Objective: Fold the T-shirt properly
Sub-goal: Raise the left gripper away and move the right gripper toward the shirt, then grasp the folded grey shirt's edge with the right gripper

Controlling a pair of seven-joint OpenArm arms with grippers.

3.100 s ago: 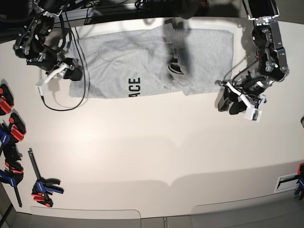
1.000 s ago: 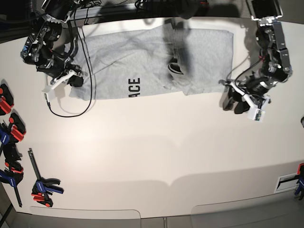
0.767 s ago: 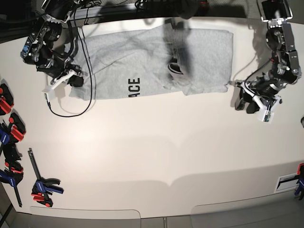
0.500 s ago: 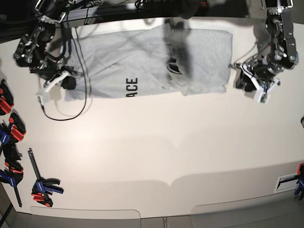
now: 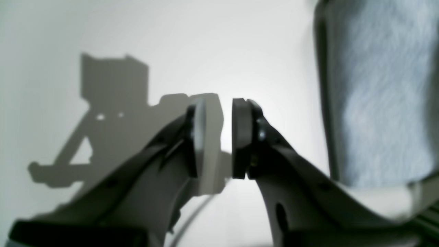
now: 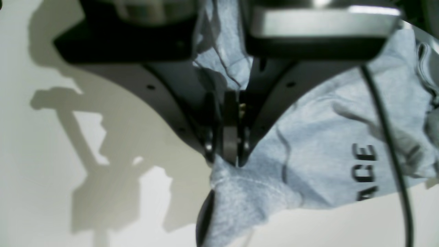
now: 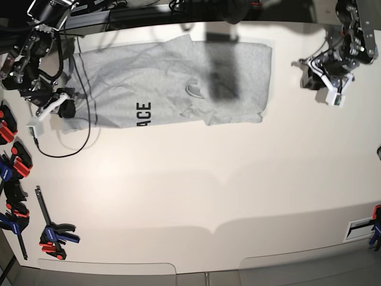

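The light grey T-shirt (image 7: 166, 77) lies spread along the back of the table, with the black letters "ACE" (image 7: 143, 113) showing near its front edge. My right gripper (image 7: 64, 110) is at the shirt's left front corner. In the right wrist view this gripper (image 6: 224, 154) is shut on a fold of the shirt (image 6: 325, 137). My left gripper (image 7: 306, 74) is off the shirt, to the right of its right edge. In the left wrist view it (image 5: 217, 137) is empty, with its pads a narrow gap apart and the shirt's edge (image 5: 377, 96) beside it.
Several red, blue and black clamps (image 7: 12, 155) lie along the table's left edge, and one more (image 7: 53, 235) lies further forward. A black cable (image 7: 65, 146) hangs in a loop from my right arm. A white label (image 7: 360, 229) sits at the right front.
My right gripper has moved left and dragged the whole shirt left with it. My left gripper has moved back and right and now stands apart from the shirt's right edge.
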